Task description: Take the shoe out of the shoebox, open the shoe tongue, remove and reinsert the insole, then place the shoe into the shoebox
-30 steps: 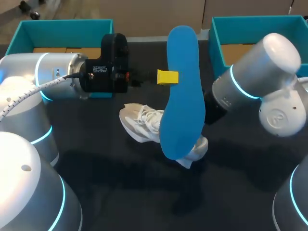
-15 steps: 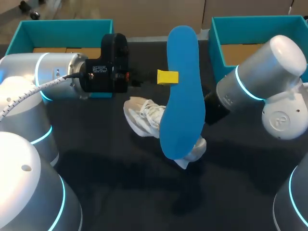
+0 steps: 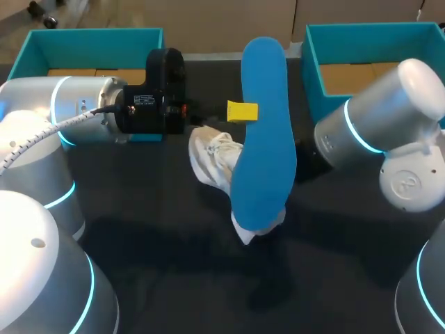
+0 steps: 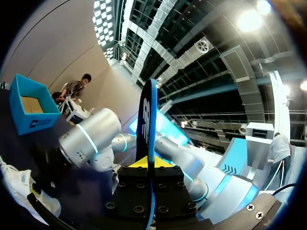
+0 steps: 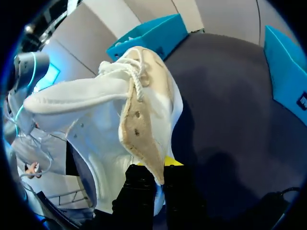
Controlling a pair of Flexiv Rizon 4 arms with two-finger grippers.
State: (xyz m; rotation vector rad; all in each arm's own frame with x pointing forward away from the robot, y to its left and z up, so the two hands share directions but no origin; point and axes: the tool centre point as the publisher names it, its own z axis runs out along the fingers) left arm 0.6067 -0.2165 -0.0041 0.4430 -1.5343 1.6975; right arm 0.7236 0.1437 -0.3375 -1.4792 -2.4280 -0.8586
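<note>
Left claw (image 4: pixel 149 164) clamped on insole (image 3: pixel 264 160), long axis far-to-near. Near end overlaps shoe (image 3: pixel 212 156). Right claw (image 5: pixel 152 167) clamped on shoe.

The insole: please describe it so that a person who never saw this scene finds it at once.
Over the middle of the dark table, the left gripper holds the insole close to the white shoe. It is the only long, flat, bright blue thing; the boxes behind are teal and deep.

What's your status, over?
Left gripper shut on flat blue insole, upright. Right gripper shut on white lace-up shoe. Insole out of shoe; nothing seen between them.
</note>
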